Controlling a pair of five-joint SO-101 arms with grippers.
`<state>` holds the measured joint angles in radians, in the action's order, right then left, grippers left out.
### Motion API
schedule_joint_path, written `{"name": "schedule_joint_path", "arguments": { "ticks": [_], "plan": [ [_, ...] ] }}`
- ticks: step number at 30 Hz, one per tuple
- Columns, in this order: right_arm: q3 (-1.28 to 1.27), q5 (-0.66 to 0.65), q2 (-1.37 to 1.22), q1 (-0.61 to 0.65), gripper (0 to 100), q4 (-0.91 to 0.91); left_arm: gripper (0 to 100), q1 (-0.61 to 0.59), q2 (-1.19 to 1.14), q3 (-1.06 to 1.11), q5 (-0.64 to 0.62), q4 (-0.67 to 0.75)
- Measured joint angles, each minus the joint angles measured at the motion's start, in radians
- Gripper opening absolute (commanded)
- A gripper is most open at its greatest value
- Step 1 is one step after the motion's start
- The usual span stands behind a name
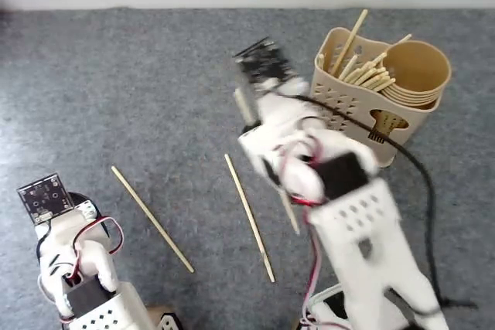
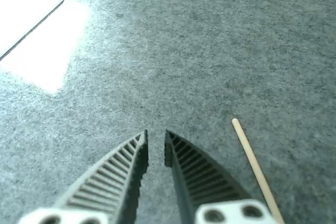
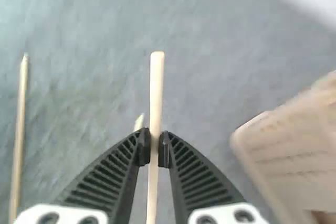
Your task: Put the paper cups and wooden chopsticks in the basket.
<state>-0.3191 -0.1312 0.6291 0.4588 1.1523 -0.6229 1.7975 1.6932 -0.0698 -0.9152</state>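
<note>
My right gripper [image 3: 151, 137] is shut on a wooden chopstick [image 3: 156, 87], whose end sticks out ahead of the fingertips. In the high view this gripper [image 1: 247, 113] hangs just left of the beige basket [image 1: 348, 102]. The basket holds several chopsticks [image 1: 363, 71] and stacked paper cups [image 1: 418, 67]. Two more chopsticks [image 1: 151, 218] [image 1: 249, 216] lie on the grey carpet. One of them [image 3: 20, 124] lies off to the side of the held one. My left gripper [image 2: 156, 135] stands a narrow slit open and empty, beside a chopstick end [image 2: 254, 166]. The left arm [image 1: 73, 260] sits at the front left.
Grey carpet covers the table. A black cable [image 1: 421, 191] runs from the right arm past the basket's front. A bright pale patch [image 2: 26, 14] lies far ahead of the left gripper. Open carpet spreads across the back left.
</note>
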Motion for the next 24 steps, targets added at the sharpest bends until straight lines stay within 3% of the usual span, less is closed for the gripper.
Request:
{"name": "schedule_joint_path", "arguments": {
  "ticks": [10, 18, 24],
  "plan": [
    [0.0, -0.015, 0.218, -0.163, 0.8, -0.324, 5, 0.002, 0.0, 0.0, 0.0, 0.0],
    [0.0, -0.015, 0.222, -0.287, 0.8, -0.692, 5, 0.002, 0.0, 0.0, 0.0, 0.0],
    [0.0, -0.015, 0.117, -0.354, 0.8, -0.85, 5, 0.002, 0.0, 0.0, 0.0, 0.0]
  ]
}}
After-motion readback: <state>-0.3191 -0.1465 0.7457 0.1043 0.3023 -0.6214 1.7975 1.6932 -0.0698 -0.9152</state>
